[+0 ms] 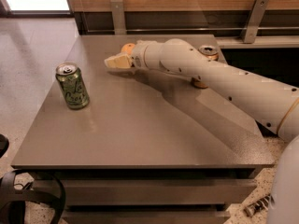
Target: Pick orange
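Note that the orange (pixel 127 47) lies just beyond the gripper (pixel 117 61), far-right of its tip; you cannot tell its grasp state.

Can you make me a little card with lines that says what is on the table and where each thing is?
table: grey, flat top
green can: standing up, near the left edge
orange: far side, partly hidden behind the arm
copper can: standing up, far right, mostly hidden behind the arm
arm: white, reaches in from the right
end effector: above the table, just in front and left of the orange; you cannot tell if it holds it
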